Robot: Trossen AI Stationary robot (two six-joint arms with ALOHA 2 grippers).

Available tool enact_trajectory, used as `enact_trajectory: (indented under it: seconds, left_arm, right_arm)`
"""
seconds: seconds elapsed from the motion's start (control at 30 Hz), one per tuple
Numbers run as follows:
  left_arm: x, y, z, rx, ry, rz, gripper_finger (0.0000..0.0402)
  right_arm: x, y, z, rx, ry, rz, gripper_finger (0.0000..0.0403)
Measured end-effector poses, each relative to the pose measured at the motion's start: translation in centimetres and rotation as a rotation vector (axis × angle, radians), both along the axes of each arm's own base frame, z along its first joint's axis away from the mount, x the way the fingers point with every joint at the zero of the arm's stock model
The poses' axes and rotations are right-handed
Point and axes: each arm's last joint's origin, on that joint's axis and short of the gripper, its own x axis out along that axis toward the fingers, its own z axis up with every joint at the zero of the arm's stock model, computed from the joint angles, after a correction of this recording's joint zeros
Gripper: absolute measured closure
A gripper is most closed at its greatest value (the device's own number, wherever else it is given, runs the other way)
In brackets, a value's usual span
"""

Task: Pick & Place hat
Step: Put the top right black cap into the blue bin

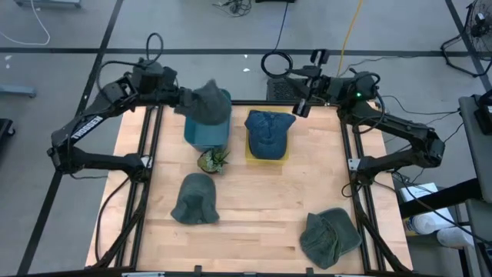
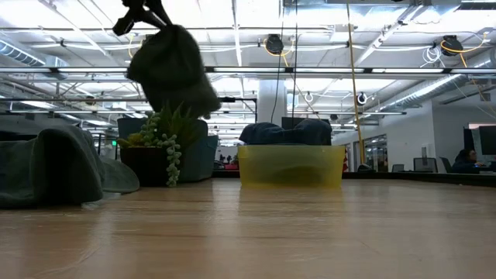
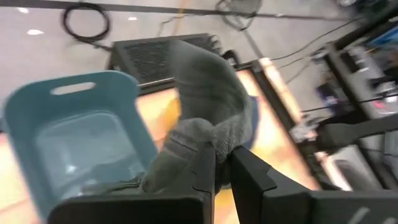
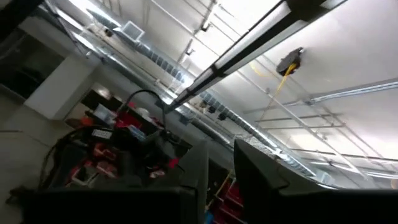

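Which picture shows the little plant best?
The low view: the plant stands side-on in its dark pot, with leaves and hanging beads clear. The high view shows only its leafy top from above, next to the blue bin. Neither wrist view shows it.

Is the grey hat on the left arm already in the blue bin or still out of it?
Out. The grey hat hangs from the shut left gripper above the empty blue bin.

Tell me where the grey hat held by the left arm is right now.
In the high view the grey hat hangs from the left gripper, shut on it, above the teal bin at the table's far left, beside the blue cap on the yellow bin.
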Motion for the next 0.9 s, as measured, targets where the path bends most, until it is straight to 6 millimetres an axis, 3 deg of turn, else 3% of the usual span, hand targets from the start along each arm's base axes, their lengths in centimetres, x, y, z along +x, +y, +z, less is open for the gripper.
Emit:
enact_trajectory:
  seconds: [0.33,0.57,0.9]
  left_arm:
    - [2.6,1.9,-2.5,0.027,0.178,-0.109,0.0374]
    - [2.6,1.9,-3.9,0.016,0.327,-0.215,0.0374]
    - [2.4,1.7,-4.0,0.29,0.508,-0.456,0.0374]
  right_arm:
    - [0.3,0.1,-0.4,0.02,0.071,0.073,0.0339]
    - [0.6,-0.1,-1.0,0.074,0.132,0.084,0.0339]
    - [1.0,-0.3,-1.9,0.133,0.227,0.083,0.0339]
